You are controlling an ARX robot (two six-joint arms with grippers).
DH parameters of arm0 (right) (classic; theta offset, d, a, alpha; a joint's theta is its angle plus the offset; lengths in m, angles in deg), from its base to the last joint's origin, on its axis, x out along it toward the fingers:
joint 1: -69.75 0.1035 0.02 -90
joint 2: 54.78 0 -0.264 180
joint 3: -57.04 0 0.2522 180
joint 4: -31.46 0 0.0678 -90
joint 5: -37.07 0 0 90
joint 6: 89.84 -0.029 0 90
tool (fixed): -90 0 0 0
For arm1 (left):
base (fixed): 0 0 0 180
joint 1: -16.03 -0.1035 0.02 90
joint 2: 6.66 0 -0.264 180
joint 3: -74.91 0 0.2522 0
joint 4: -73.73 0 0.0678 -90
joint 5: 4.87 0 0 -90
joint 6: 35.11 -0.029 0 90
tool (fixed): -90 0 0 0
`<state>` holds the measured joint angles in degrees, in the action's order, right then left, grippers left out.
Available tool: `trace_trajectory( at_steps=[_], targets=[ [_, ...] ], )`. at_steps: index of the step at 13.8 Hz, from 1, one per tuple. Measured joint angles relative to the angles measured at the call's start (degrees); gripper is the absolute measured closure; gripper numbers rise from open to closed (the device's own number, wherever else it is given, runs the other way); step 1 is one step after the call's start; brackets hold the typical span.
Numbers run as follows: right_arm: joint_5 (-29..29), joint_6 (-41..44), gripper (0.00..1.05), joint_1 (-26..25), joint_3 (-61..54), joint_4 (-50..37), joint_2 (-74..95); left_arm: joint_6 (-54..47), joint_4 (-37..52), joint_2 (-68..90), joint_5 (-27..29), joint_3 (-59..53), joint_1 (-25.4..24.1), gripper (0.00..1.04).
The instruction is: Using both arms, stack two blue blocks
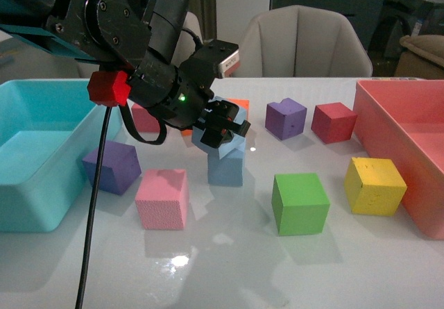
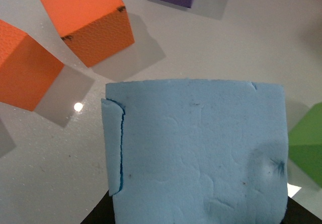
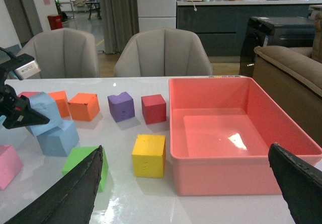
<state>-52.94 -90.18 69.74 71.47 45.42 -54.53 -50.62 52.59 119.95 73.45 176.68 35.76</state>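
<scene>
My left gripper (image 1: 223,125) is shut on a light-blue block (image 1: 202,141) and holds it tilted just over the second blue block (image 1: 227,169), which stands on the white table. Their edges look close or touching; I cannot tell which. In the left wrist view the held block (image 2: 201,153) fills the lower middle of the frame. The right wrist view shows the held block (image 3: 43,110) above and beside the lower block (image 3: 58,137). My right gripper (image 3: 186,183) is open and empty, high over the table in front of the red bin (image 3: 241,158).
A turquoise bin (image 1: 41,184) stands at the left and the red bin (image 1: 388,125) at the right. Pink (image 1: 161,198), purple (image 1: 111,166), green (image 1: 300,203), yellow (image 1: 374,185), purple (image 1: 286,118) and red (image 1: 334,122) cubes surround the stack. Orange cubes (image 2: 88,22) lie behind.
</scene>
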Motion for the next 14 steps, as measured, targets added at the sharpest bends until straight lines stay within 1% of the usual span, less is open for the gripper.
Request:
trace_trajectory(
  at_steps=[3, 7, 10, 14],
  targets=[
    [0.0, 0.0, 0.06, 0.0, 0.0, 0.0, 0.0, 0.0, -1.3, 1.7, -0.6, 3.0, -0.3, 0.62],
    [0.0, 0.0, 0.06, 0.0, 0.0, 0.0, 0.0, 0.2, -1.5, 2.4, -0.9, 4.0, -0.4, 0.62],
    [0.0, 0.0, 0.06, 0.0, 0.0, 0.0, 0.0, 1.6, 0.0, 2.4, -2.8, 4.0, 0.0, 0.63],
    [0.0, 0.0, 0.06, 0.0, 0.0, 0.0, 0.0, 2.0, 0.8, 4.8, -2.3, 4.0, 0.4, 0.63]
  ],
)
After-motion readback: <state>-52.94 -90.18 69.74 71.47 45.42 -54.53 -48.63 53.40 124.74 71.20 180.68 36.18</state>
